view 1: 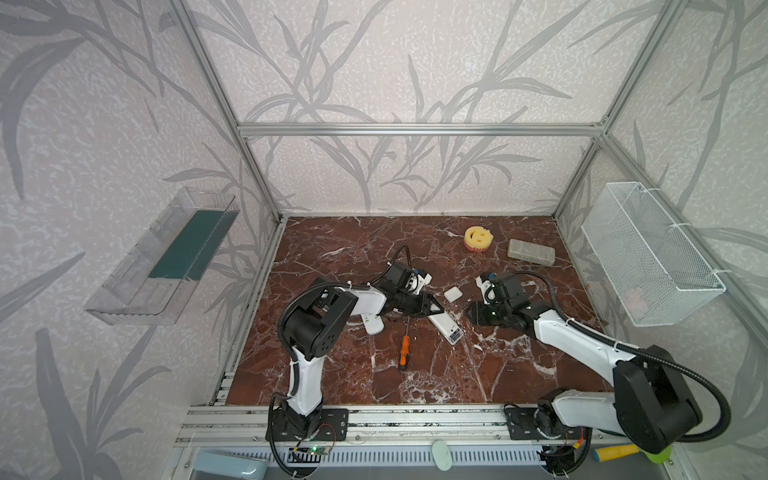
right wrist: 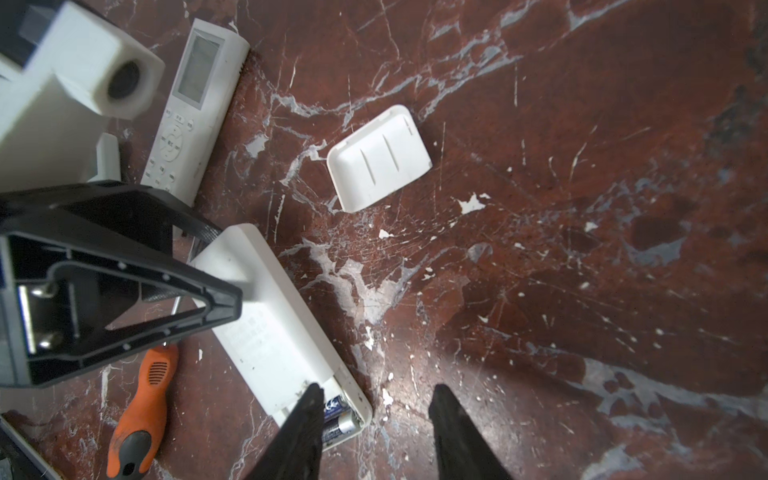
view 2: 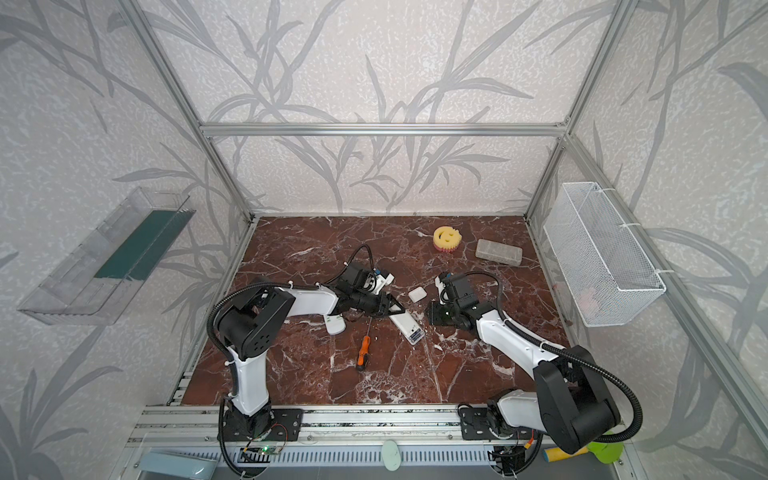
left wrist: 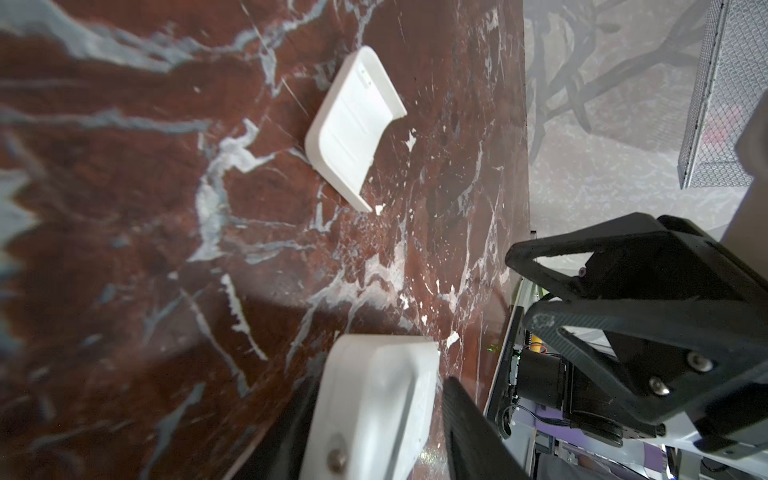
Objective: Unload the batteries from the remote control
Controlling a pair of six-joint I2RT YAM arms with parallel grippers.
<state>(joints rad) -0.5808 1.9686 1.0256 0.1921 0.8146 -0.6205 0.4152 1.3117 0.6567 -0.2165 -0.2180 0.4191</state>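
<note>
I see L gripper [view 1: 437, 310] loose astride remote [right wrist: 282, 332] end; R gripper [right wrist: 376, 401] spread, empty, one tip by batts [right wrist: 338, 414].

both arms same build: left arm [view 1: 307, 382], right arm [view 1: 582, 336], white moulded link shells, black joint housings with small round holes. black corrugated cable conduit [view 1: 727, 409] loops off each base past shoulder and elbow, white zip ties holding it. left hand [view 1: 434, 309] and right hand [view 1: 471, 316] black printed plastic, open triangular finger frames, ribbed layer texture, silver screws [left wrist: 698, 362] at the finger roots. white boxy wrist camera housing [right wrist: 83, 70] with round lens. black bolted base plates [view 1: 332, 422]; small circuit board [view 1: 311, 449] with green LED by left base
</note>
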